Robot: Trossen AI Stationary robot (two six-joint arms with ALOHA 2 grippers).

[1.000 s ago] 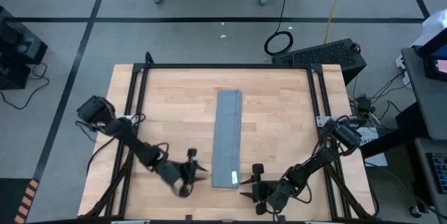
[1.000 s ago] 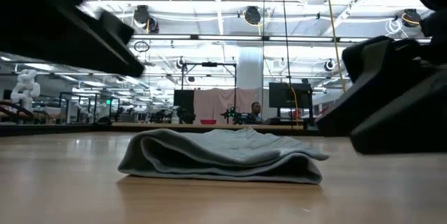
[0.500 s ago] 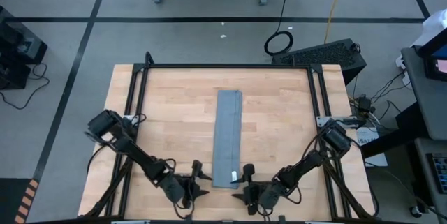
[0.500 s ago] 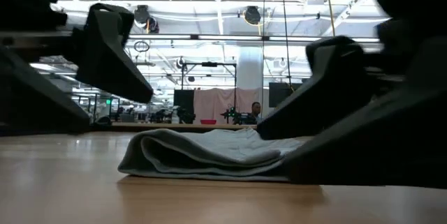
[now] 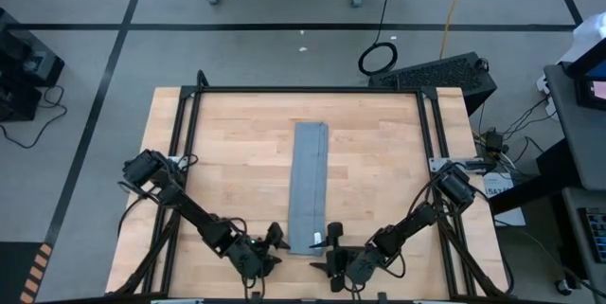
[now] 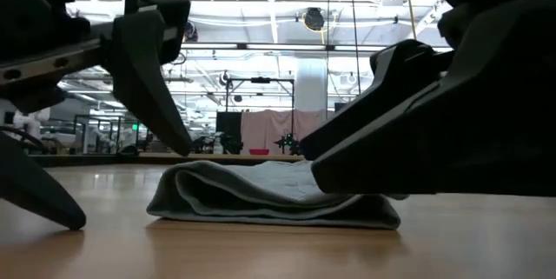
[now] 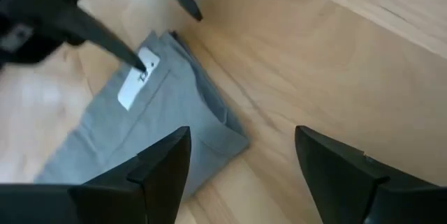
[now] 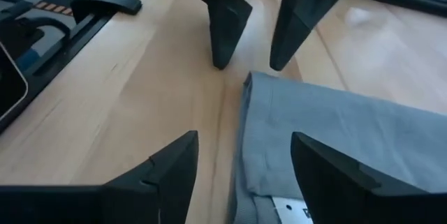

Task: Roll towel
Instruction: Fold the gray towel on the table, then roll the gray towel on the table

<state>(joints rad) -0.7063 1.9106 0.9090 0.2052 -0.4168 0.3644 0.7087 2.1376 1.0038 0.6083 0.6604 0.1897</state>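
I see left gripper [image 5: 274, 247] and right gripper [image 5: 327, 250], both spread open and empty, flanking the towel [image 5: 308, 186] near end.

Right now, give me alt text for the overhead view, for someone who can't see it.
A long, narrow grey-blue towel lies flat down the middle of a wooden table. At its near end, the left gripper and the right gripper sit on either side of it, fingers open.
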